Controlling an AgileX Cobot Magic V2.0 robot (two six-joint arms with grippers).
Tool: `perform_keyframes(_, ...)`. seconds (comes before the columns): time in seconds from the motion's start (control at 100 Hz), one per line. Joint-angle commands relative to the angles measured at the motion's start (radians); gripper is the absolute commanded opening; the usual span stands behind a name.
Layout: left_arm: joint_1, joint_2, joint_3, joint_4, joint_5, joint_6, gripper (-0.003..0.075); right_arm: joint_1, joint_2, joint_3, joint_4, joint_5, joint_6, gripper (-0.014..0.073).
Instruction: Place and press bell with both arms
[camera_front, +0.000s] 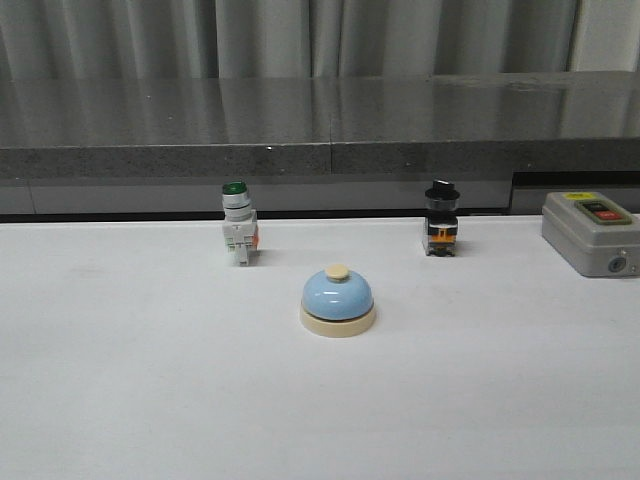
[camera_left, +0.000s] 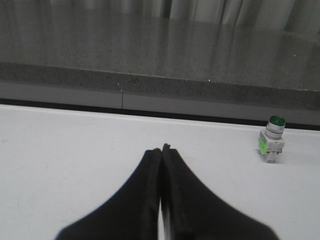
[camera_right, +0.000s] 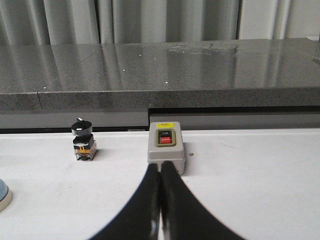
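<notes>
Your bell (camera_front: 338, 299) sits mid-desk (camera_front: 130, 390), bare surface all round it. Both left gripper (camera_left: 161, 148) and right gripper (camera_right: 160, 165) have jaws pressed together, holding nothing.

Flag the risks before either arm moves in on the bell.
1. Both grippers, left and right, are shut; either must open before grasping the bell, or it may just shove it across the table.
2. The grey switch box sits just ahead of the right gripper, so a forward move could hit it.
3. The green-capped switch and black-knobbed switch stand upright behind the bell; overreach might topple them.
</notes>
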Motion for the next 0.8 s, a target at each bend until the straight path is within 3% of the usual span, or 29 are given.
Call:
perform_keyframes(0.0, 0.000, -0.018, 0.023, 0.005, -0.150, 0.001, -0.0020, -0.006, -0.016, -0.014, -0.005, -0.083, -0.003, -0.0060)
perform_keyframes(0.26, 0.022, -0.255, 0.137, 0.010, -0.136, 0.001, -0.0020, -0.006, -0.016, -0.014, -0.005, -0.083, -0.003, -0.0060)
perform_keyframes(0.79, 0.022, -0.247, 0.135, 0.012, -0.124, 0.001, -0.0020, -0.006, -0.016, -0.014, -0.005, -0.082, -0.003, -0.0060)
